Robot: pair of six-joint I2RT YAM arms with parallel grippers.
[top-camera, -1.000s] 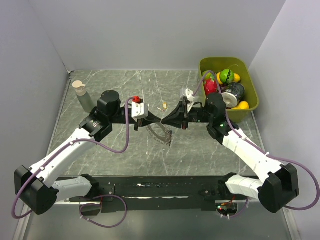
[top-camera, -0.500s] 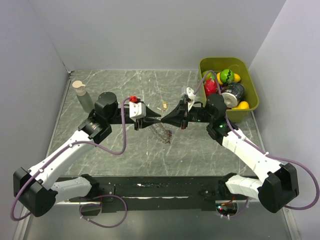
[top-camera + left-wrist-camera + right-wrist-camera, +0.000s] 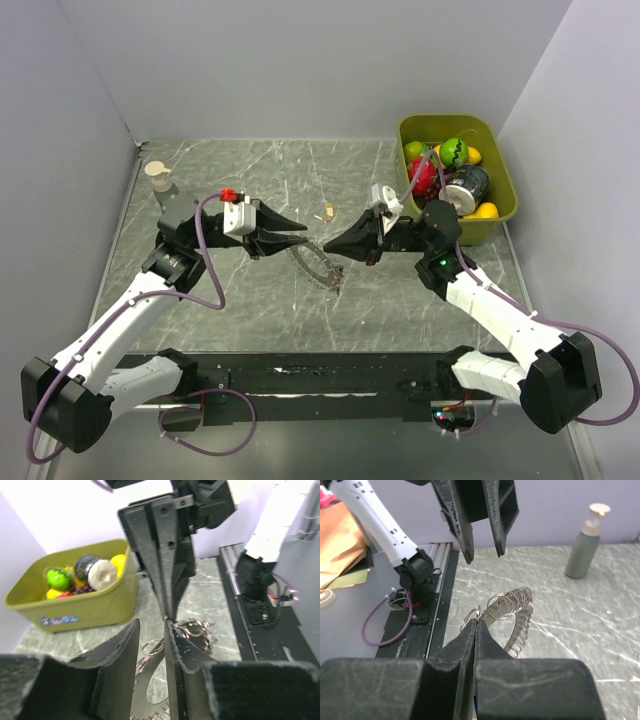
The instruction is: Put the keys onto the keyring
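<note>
Three pale, plain walls (image 3: 300,60) enclose the work area: rear, left and right. The tabletop (image 3: 400,310) is a grey-green stone-pattern surface with white veins. A black rail (image 3: 330,380) along its near edge carries both arm bases. An olive bin (image 3: 450,119) stands in the rear right corner against the right wall, filled with coloured toy fruit and a can. A bottle (image 3: 155,172) with a pump top stands near the rear left corner, partly hidden by the left arm.

The keyring (image 3: 318,268) hangs over the tabletop centre, its arc of wire loops held well above the surface by the right gripper.

Right gripper (image 3: 326,246): clenched, fingers pressed together on one upright wire loop at the keyring's edge.

Left gripper (image 3: 302,228): released, with a narrow gap between the fingers and nothing in it. Its tips point at the right gripper, just above the keyring.

One tan key (image 3: 328,212) lies loose on the tabletop just behind both grippers.
</note>
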